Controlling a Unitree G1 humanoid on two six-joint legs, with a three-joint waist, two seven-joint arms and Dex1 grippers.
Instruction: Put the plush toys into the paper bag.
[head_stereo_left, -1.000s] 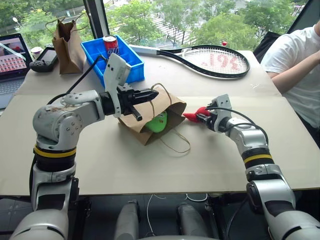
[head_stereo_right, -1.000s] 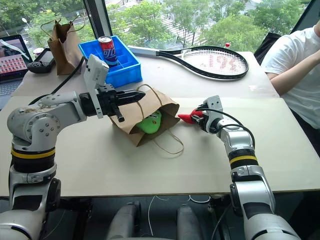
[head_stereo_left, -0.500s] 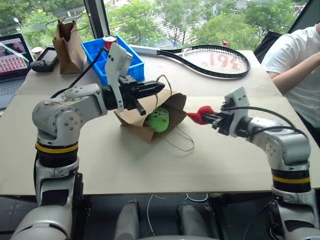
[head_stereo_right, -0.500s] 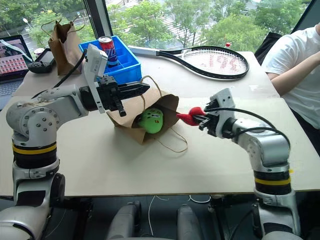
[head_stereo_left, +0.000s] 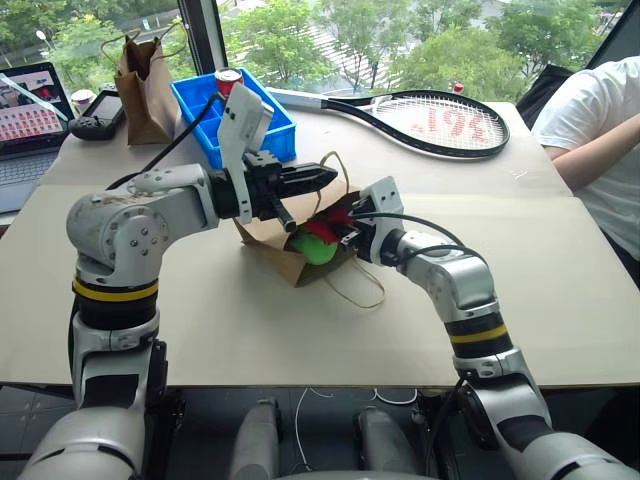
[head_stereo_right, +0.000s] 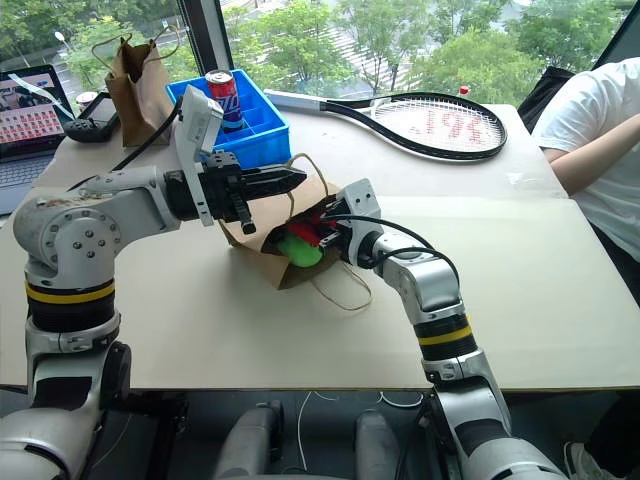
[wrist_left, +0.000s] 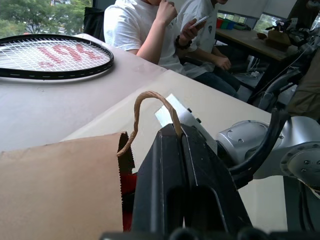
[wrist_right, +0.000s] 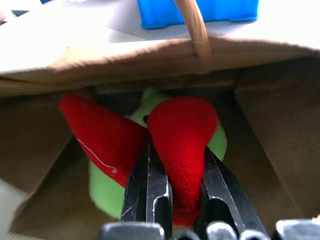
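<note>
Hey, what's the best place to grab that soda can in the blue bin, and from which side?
Grip the soda can around its upper body, coming from above. It stands upright inside the blue bin, whose walls block a low sideways approach.

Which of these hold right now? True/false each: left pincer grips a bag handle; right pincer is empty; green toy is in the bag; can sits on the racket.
1. Left pincer is shut on a handle of the bag. True.
2. Right pincer is empty. False: it grips the chili at the bag's mouth.
3. Green toy is inside the bag. True.
4. Can sits on the racket. False: it stands in the blue bin.
</note>
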